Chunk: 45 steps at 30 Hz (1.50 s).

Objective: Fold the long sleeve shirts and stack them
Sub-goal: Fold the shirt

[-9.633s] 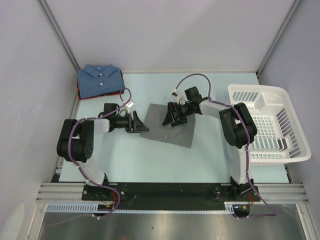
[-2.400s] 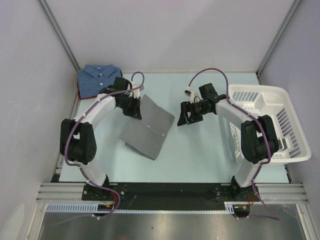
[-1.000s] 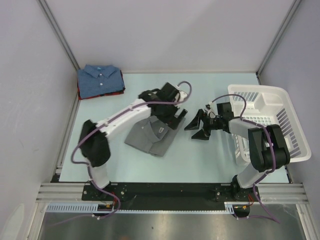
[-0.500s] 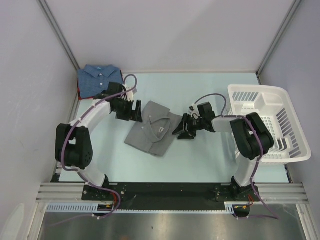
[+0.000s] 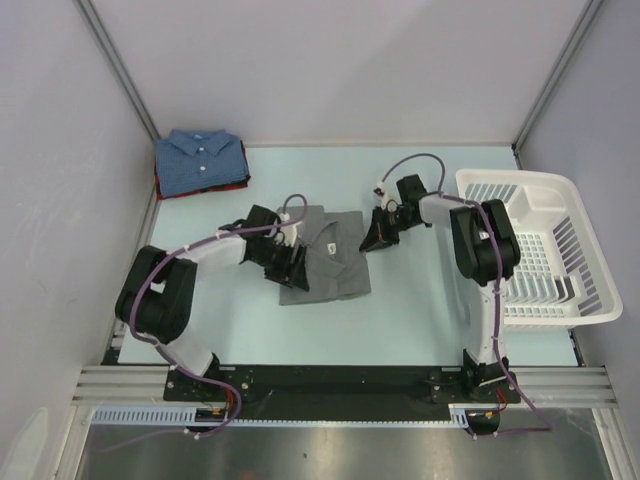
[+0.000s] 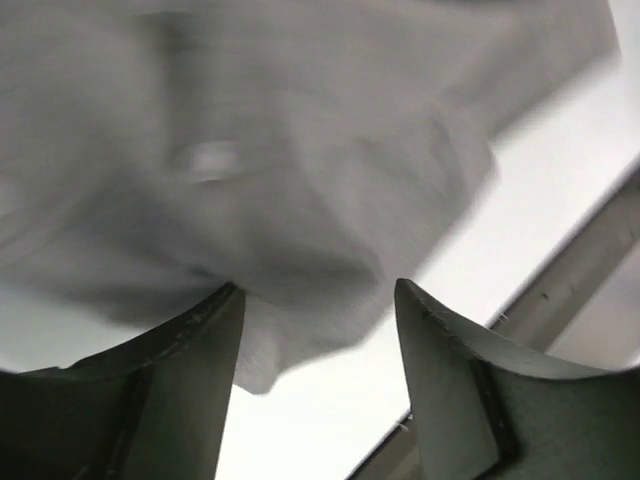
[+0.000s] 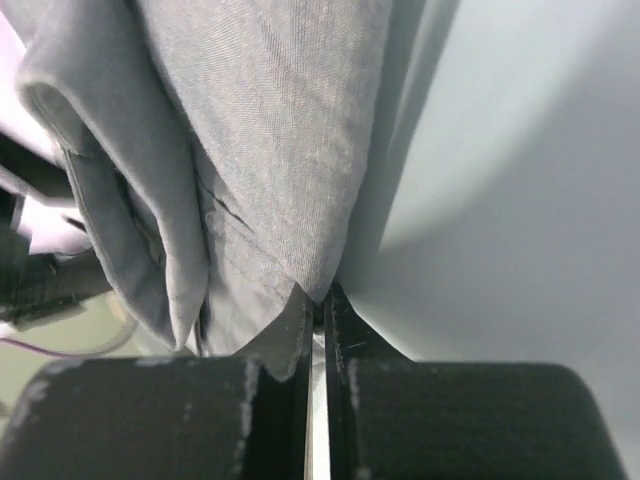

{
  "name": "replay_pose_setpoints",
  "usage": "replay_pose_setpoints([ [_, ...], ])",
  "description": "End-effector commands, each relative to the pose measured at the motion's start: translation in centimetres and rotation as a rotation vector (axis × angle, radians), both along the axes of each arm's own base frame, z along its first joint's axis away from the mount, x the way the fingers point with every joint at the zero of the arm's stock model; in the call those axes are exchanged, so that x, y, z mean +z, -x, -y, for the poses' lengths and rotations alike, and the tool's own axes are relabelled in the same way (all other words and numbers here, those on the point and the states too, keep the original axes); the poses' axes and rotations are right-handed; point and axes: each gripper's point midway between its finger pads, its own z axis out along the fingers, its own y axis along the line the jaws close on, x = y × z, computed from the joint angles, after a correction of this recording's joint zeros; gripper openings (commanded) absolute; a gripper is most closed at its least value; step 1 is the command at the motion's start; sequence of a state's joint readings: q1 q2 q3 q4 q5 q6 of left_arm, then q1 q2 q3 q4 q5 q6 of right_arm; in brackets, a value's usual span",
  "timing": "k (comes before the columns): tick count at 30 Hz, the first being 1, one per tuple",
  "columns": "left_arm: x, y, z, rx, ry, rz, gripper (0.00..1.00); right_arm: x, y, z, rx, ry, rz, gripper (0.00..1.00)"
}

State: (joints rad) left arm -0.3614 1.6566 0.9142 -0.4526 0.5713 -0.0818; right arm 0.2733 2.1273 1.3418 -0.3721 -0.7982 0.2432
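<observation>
Pincers flank the grey shirt (image 5: 330, 262) folded on the desk (image 5: 420, 300); left pincer (image 6: 318, 292) gapes at its left edge, right pincer (image 7: 318, 305) grips the middle of its right edge; blue shirt (image 5: 200, 160) lies far left.

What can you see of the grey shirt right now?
Plain mid-grey woven cloth, the grey shirt lies folded into a rough rectangle on the table, collar showing. The right gripper is shut on the middle of its right edge; the left gripper is open at its left edge, where the view is blurred.
</observation>
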Motion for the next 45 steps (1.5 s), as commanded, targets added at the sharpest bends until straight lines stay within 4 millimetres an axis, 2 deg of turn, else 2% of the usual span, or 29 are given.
replay_pose_setpoints([
  [1,4.3,3.5,4.4,-0.148,0.193,0.041,0.71,-3.0,-1.8,-0.4,0.295,0.179,0.128,0.03],
  [3,6.2,3.8,4.3,-0.162,0.233,0.074,0.76,-3.2,-2.7,-1.4,0.36,0.227,0.158,0.1],
  [4,6.7,3.7,3.9,-0.175,0.238,0.106,0.81,-1.1,-5.7,-2.6,0.376,0.218,0.275,0.12],
  [5,7.2,3.5,3.3,-0.166,0.233,0.13,0.83,-2.4,-6.3,-2.9,0.394,0.235,0.275,0.13],
  [8,10.2,1.2,0.5,-0.091,0.246,0.291,0.91,-0.9,-9.9,-5.1,0.415,0.237,0.41,0.19],
  [10,11.1,-1.7,-2.6,-0.016,0.176,0.415,0.94,-0.3,-10.9,-6.6,0.452,0.248,0.496,0.27],
  [12,11.5,-4.4,-5.7,0.052,0.086,0.468,0.95,0.9,-12.1,-7.7,0.474,0.286,0.61,0.43],
  [14,9.5,-5.8,-7.6,0.048,0.016,0.42,0.96,2.6,-12.9,-8.1,0.447,0.295,0.659,0.51],
  [15,9.9,-7.6,-9.0,0.067,-0.005,0.431,0.96,4.4,-13.6,-8.2,0.415,0.306,0.702,0.59],
  [17,7.3,-9.5,-10.6,0.063,-0.055,0.379,1.0,6.8,-14.1,-7.8,0.365,0.315,0.732,0.7],
  [18,7.7,-11.3,-11.4,0.068,-0.07,0.408,0.99,6.8,-14.0,-7.3,0.325,0.326,0.71,0.79],
  [19,7.3,-12.2,-12.6,0.067,-0.087,0.42,0.99,10.0,-13.8,-7.1,0.285,0.308,0.739,0.86],
  [20,5.8,-12.9,-12.9,0.052,-0.087,0.393,0.99,10.6,-13.5,-6.4,0.256,0.302,0.72,0.92],
  [21,6.0,-13.9,-13.1,0.036,-0.089,0.416,0.99,11.8,-13.0,-6.2,0.214,0.276,0.699,0.99],
  [22,5.4,-14.3,-13.1,-0.005,-0.094,0.426,0.99,12.7,-11.7,-5.5,0.199,0.269,0.678,1.0],
  [24,4.3,-14.3,-12.1,-0.087,-0.024,0.395,0.99,13.7,-10.2,-4.5,0.182,0.24,0.637,1.0],
  [25,4.1,-14.1,-11.6,-0.11,0.009,0.383,0.99,12.3,-8.7,-3.7,0.174,0.241,0.566,1.0],
  [26,4.1,-13.2,-10.6,-0.136,0.084,0.34,1.0,14.0,-8.1,-2.9,0.153,0.223,0.57,1.0],
  [28,3.1,-12.7,-9.8,-0.161,0.145,0.283,0.94,12.8,-5.7,-1.7,0.137,0.193,0.466,1.0],
  [31,2.3,-9.5,-8.0,-0.167,0.251,0.151,0.77,12.9,-4.2,0.8,0.104,0.154,0.399,1.0],
  [32,1.4,-7.5,-7.6,-0.165,0.257,0.089,0.74,12.2,-2.8,1.5,0.104,0.14,0.351,1.0],
  [33,1.8,-6.1,-6.4,-0.189,0.266,0.072,0.7,12.0,-2.9,2.9,0.076,0.134,0.331,1.0],
  [34,1.7,-5.2,-5.8,-0.191,0.278,0.056,0.68,11.5,-2.5,3.7,0.065,0.134,0.306,1.0],
  [35,1.1,-2.6,-4.6,-0.194,0.308,-0.013,0.67,11.1,-1.8,4.4,0.056,0.131,0.279,1.0],
  [39,1.9,2.8,-1.4,-0.231,0.305,-0.092,0.65,10.1,-1.2,7.3,0.058,0.148,0.256,0.98],
  [41,2.7,3.7,-0.7,-0.204,0.295,-0.086,0.67,9.6,-0.5,7.7,0.101,0.158,0.253,0.97],
  [43,3.2,3.0,-1.1,-0.171,0.257,-0.034,0.73,9.5,-0.1,7.7,0.128,0.159,0.256,0.96],
  [44,3.4,2.3,-1.8,-0.143,0.235,-0.016,0.75,9.4,-0.1,7.7,0.13,0.159,0.26,0.95],
  [45,3.5,0.6,-4.1,-0.084,0.167,0.045,0.8,9.4,0.2,7.4,0.143,0.144,0.262,0.92],
])
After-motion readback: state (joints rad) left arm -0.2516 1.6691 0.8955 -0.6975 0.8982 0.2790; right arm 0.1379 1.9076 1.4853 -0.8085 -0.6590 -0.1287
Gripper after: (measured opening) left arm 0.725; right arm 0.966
